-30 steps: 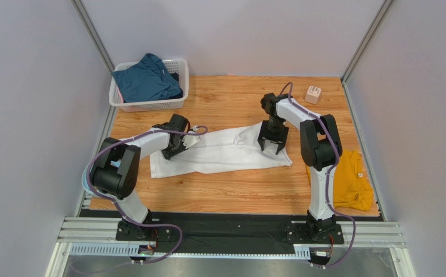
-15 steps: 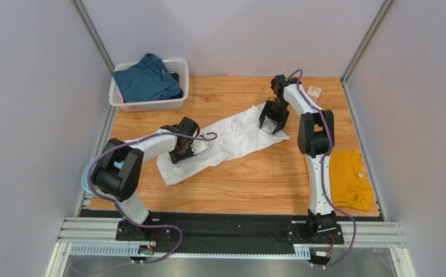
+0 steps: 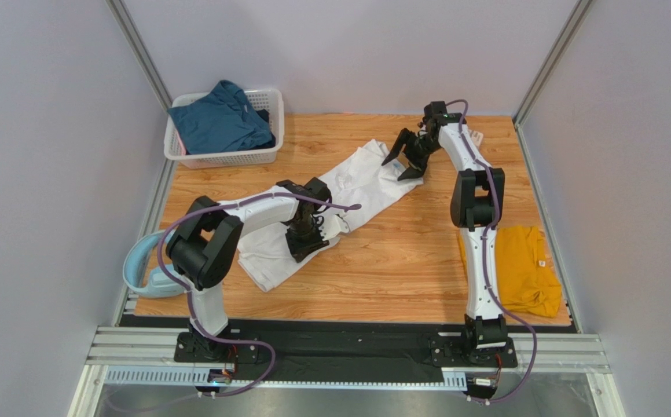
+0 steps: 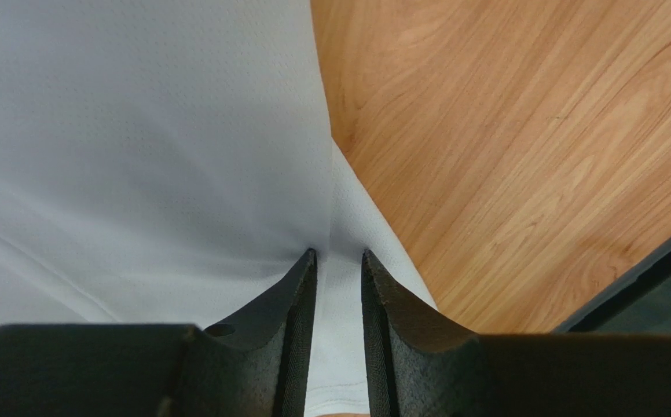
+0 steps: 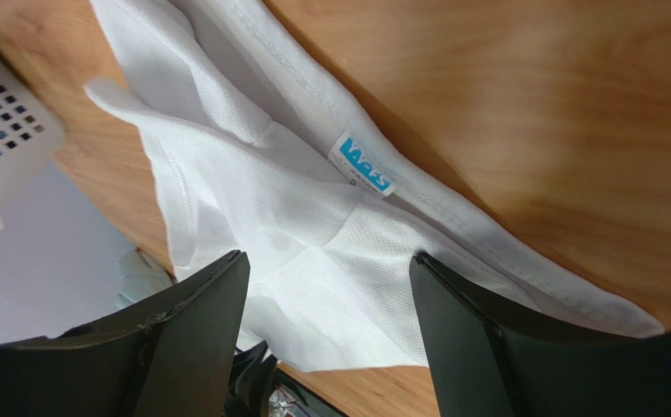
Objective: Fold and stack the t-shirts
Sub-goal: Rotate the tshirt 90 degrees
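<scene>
One white t-shirt (image 3: pixel 360 187) has swung round in the last second and now lies slantwise, to the near right of the basket (image 3: pixel 226 156). The left claw (image 4: pixel 339 256) presses down on it, slightly open. The right claw (image 3: pixel 402 161), jaws apart, has let go, probably to regrip. Bare worktop (image 3: pixel 417 261) lies farther from the basket.

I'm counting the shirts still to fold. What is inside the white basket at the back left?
A crumpled dark teal-blue t-shirt fills the basket, rising above its rim. Darker navy cloth and a bit of pink show beneath it; more shirts cannot be ruled out.
</scene>
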You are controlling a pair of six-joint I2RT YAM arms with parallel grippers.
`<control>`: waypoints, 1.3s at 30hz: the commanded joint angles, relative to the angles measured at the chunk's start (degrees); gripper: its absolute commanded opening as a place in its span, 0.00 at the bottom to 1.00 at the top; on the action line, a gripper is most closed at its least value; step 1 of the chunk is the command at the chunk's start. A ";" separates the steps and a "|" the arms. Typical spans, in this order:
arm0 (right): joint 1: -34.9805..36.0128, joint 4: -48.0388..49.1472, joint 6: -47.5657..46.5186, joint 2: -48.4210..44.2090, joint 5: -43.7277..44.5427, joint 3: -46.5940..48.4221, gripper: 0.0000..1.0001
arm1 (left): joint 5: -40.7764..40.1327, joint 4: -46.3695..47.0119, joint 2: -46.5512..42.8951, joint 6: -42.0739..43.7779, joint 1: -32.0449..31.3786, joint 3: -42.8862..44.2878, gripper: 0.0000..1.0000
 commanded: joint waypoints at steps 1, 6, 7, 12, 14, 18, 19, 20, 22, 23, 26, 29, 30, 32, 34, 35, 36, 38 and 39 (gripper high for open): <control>-0.99 8.85 0.31 5.80 -5.82 5.38 0.77 | 5.00 -2.30 1.93 -1.82 -0.93 0.60 0.31; -2.40 16.14 4.79 6.43 -12.69 7.94 0.86 | 8.25 -2.57 3.51 -3.22 -1.19 3.23 0.31; -2.40 16.85 4.28 5.64 -12.87 8.03 0.86 | 11.39 -3.87 3.52 -3.40 -1.37 4.11 0.30; -2.31 20.99 3.65 -2.18 -11.82 6.45 0.90 | 23.71 -11.59 0.80 -3.93 -3.91 11.31 0.30; -2.22 21.52 4.44 -3.76 -12.17 7.06 0.93 | 27.76 -14.68 0.00 -3.40 -5.14 15.60 0.30; -2.05 19.59 4.54 -7.53 -13.83 6.63 1.00 | 35.92 -22.93 -1.67 -3.66 -7.43 22.38 0.30; -1.44 18.54 3.58 -8.85 -13.40 5.84 1.00 | 36.47 -24.00 -2.19 -3.66 -7.35 23.44 0.29; -0.91 16.27 1.13 -10.26 -12.44 3.22 1.00 | 36.13 -24.53 -4.28 -4.01 -7.00 24.49 0.29; 1.80 14.49 -1.61 -16.32 -7.46 -1.26 1.00 | 32.36 -21.92 -7.80 -4.45 -3.68 23.55 0.28; 2.69 11.79 -2.58 -18.25 -4.90 -4.76 1.00 | 29.47 -19.81 -11.74 -4.80 -2.26 20.49 0.28; 6.64 9.92 -2.67 -23.27 -0.66 -12.25 1.00 | 16.29 -9.80 -17.99 -3.67 5.20 11.35 0.26; 11.56 8.78 -4.60 -25.56 5.92 -19.99 1.00 | 3.28 -0.91 -21.26 -0.52 8.55 1.06 0.26; 12.71 7.99 -5.22 -25.48 7.42 -21.14 1.00 | -0.06 1.80 -21.62 0.28 8.91 -1.22 0.26; 15.35 6.41 -5.75 -24.43 8.93 -22.11 1.00 | -2.98 4.02 -20.92 1.61 9.00 -6.68 0.26; 17.45 6.05 -5.40 -23.63 9.80 -22.99 1.00 | -5.09 5.34 -19.52 1.79 9.00 -9.32 0.25; 17.98 6.05 -5.14 -22.50 10.07 -23.08 1.00 | -5.36 5.52 -17.68 1.70 9.00 -9.51 0.25; 18.51 5.88 -4.87 -21.88 10.33 -22.99 1.00 | -6.41 5.69 -16.62 1.78 9.00 -9.68 0.25; 19.39 5.35 -4.43 -20.56 10.68 -22.21 0.98 | -8.08 6.66 -13.99 2.13 9.00 -10.21 0.25; 19.40 5.26 -4.08 -19.16 10.77 -21.94 0.98 | -9.74 7.27 -13.02 2.40 8.91 -10.12 0.25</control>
